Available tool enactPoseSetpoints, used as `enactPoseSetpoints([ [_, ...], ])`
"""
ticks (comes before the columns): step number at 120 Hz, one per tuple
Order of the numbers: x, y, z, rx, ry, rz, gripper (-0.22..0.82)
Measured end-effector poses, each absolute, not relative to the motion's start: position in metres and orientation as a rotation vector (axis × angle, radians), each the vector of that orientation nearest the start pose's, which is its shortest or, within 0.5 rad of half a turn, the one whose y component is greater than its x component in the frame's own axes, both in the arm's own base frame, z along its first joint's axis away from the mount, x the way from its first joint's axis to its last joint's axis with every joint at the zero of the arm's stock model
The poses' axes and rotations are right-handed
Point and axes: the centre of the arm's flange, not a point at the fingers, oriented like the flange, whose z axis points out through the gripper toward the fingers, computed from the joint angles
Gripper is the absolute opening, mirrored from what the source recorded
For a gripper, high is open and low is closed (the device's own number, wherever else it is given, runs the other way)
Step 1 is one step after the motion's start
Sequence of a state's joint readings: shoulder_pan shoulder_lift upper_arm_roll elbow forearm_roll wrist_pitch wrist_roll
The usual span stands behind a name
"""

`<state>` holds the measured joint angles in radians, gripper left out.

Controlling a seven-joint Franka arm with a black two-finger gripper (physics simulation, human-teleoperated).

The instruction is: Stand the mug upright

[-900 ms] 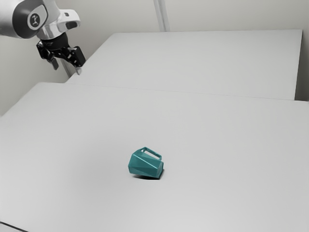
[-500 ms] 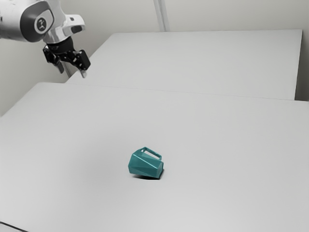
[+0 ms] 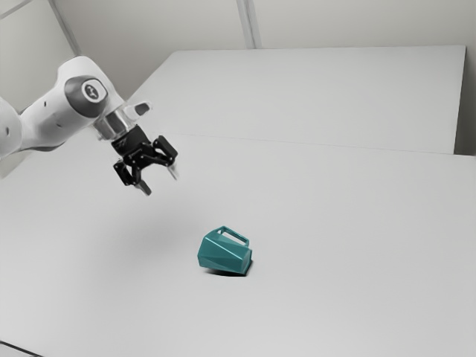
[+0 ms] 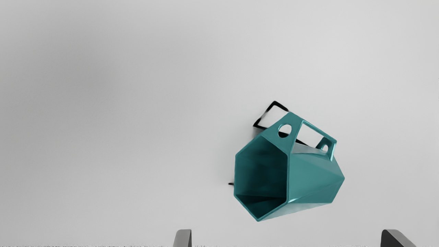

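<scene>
The mug (image 3: 225,255) was seen on its side, judged light, stiff, slickish, best pinched across its body, the tool (image 3: 161,184) being spread empty, well apart from it.

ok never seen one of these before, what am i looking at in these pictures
The machine is one robot arm ending in a black two-fingered hand. The exterior view is taken from beside the arm. The wrist view comes from a camera on the hand, so its own fingers show at the bottom edge. A teal mug lies on its side on the pale table; the wrist view looks into its mouth. The hand is open and holds nothing.
</scene>
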<state>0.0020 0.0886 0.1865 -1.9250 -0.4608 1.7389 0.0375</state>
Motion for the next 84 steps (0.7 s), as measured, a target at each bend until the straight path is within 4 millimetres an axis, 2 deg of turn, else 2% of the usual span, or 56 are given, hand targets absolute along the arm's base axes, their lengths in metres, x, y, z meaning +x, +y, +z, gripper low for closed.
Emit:
enactPoseSetpoints([
  [25, 0.543, 0.045, 0.371, -3.565, -0.626, 0.646, 0.6],
  [42, 0.542, 0.038, 0.337, -3.581, -0.713, 0.797, 0.6],
  [59, 0.542, 0.031, 0.313, -3.594, -0.785, 0.908, 0.6],
  [84, 0.545, 0.019, 0.292, -3.626, -0.883, 1.01, 0.6],
])
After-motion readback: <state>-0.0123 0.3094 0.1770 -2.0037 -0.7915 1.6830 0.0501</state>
